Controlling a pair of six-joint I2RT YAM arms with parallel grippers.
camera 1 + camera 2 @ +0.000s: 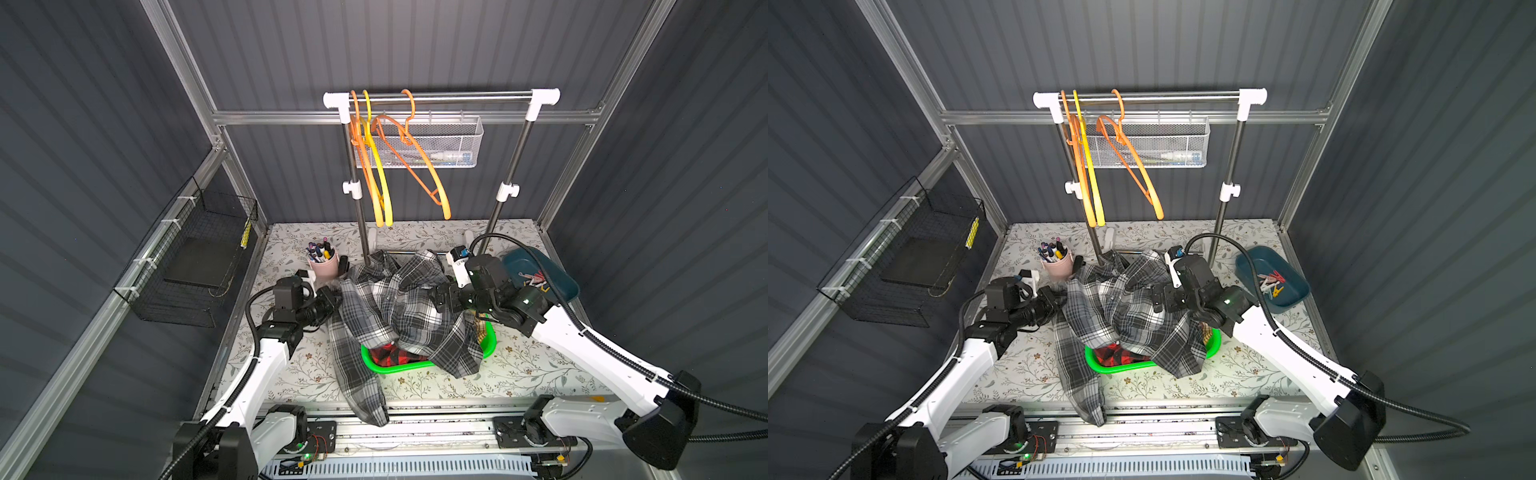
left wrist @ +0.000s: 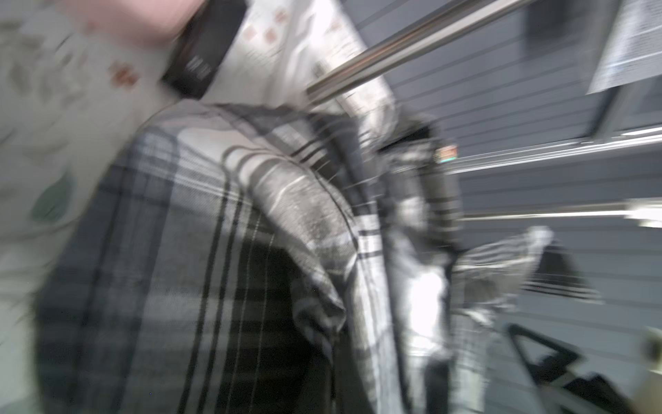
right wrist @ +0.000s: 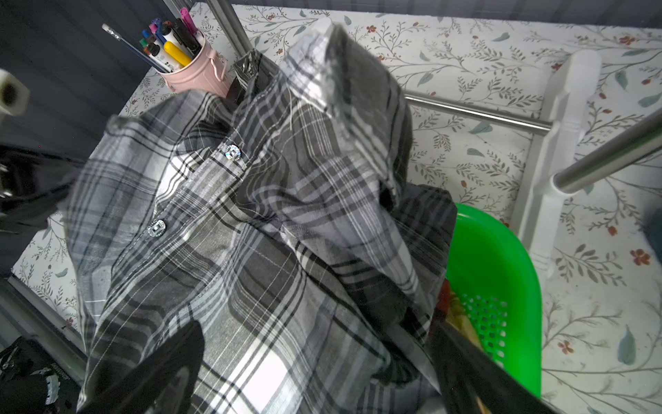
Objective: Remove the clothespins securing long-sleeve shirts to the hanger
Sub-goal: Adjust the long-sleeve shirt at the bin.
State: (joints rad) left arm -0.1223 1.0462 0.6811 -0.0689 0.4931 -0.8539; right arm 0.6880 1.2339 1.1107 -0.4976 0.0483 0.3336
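Under grey plaid shirt (image 1: 395, 307), green basket (image 1: 409, 367) and red shirt (image 1: 390, 355) mostly hidden

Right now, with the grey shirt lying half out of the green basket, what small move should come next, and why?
Probably lift the left gripper a little and carry it toward the green basket. It looks closed on the edge of the grey plaid shirt, whose tail spills over the table's front; the right gripper hangs open above it.
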